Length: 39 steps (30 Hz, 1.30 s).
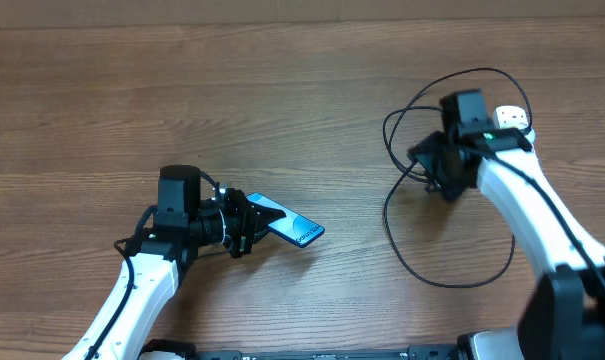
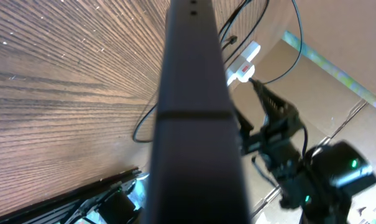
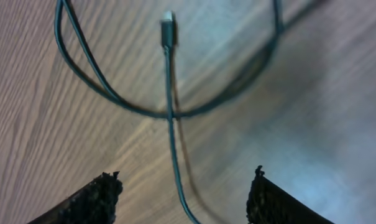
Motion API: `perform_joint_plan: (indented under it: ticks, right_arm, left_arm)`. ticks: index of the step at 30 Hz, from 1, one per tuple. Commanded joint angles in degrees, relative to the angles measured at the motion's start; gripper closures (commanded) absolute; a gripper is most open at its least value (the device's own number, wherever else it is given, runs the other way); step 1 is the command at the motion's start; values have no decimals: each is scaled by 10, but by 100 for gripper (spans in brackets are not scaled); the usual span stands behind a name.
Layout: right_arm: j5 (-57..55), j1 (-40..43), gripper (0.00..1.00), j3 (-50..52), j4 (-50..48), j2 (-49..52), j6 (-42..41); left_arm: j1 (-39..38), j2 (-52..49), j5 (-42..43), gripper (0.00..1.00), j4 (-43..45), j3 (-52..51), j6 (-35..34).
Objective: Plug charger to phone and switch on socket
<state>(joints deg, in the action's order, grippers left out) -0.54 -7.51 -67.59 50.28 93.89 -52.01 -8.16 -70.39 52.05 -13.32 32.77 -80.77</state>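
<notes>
My left gripper (image 1: 254, 226) is shut on the phone (image 1: 297, 231), holding it by one short end above the table with its blue screen facing up. In the left wrist view the phone's dark edge (image 2: 197, 124) fills the middle and hides the jaws. The charger (image 1: 457, 285) lies in black loops on the right. My right gripper (image 1: 445, 188) hovers over it, open. In the right wrist view the cable (image 3: 172, 124) runs between the two fingertips (image 3: 97, 196) without touching them, and its connector tip (image 3: 168, 32) lies ahead on the wood. The white socket (image 1: 512, 117) shows partly behind the right arm.
The socket (image 2: 245, 61) and the right arm (image 2: 287, 143) appear past the phone in the left wrist view. A cardboard wall (image 1: 302, 12) runs along the table's far edge. Bare wooden tabletop (image 1: 282, 110) lies between the arms.
</notes>
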Motion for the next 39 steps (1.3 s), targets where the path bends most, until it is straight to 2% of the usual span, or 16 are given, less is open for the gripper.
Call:
perform_joint_plan:
  ticks: [1, 7, 11, 17, 24, 39]
  right_arm:
    - [-17, 1, 35, -40, -21, 34, 30]
    - [-20, 1, 36, -45, -93, 101, 30]
    - [-23, 1, 42, -45, -121, 127, 30]
    - [-32, 1, 45, -44, -114, 136, 30]
    - [-99, 1, 46, -44, -119, 136, 30]
    - [-95, 1, 46, -44, -126, 136, 30]
  left_arm:
    - [2, 4, 10, 94, 5, 2, 9]
    - [2, 4, 14, 94, 5, 2, 9]
    - [2, 4, 14, 94, 5, 2, 9]
    - [3, 4, 12, 94, 5, 2, 9]
    - [2, 4, 5, 93, 5, 2, 9]
    - [2, 4, 5, 92, 5, 2, 9]
